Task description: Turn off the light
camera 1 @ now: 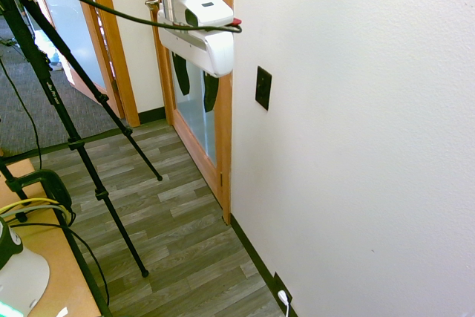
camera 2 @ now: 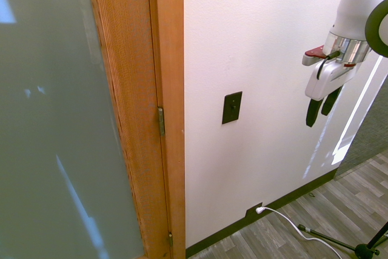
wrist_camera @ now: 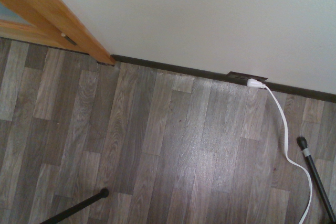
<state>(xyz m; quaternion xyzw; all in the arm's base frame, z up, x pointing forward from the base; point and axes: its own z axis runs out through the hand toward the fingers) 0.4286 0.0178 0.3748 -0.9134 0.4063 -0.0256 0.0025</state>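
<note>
No lamp shows; the light appears only as its switch [camera 1: 263, 87], a small black upright plate on the white wall, also in the second exterior view [camera 2: 232, 107]. My gripper [camera 1: 196, 93] hangs in the air beside the wall at about the plate's height, fingers pointing down at the floor and standing open with nothing between them. In the second exterior view the gripper [camera 2: 320, 112] is well to the right of the plate, with a clear gap of bare wall between them. The wrist view looks down at the floor and does not show the switch.
A wooden door frame [camera 2: 165, 113] with a frosted glass panel [camera 2: 60, 119] borders the wall close to the switch. Low on the dark baseboard sits a black outlet plate [wrist_camera: 242, 76] with a white plug [wrist_camera: 255, 83] and cord trailing over the grey plank floor [wrist_camera: 157, 145].
</note>
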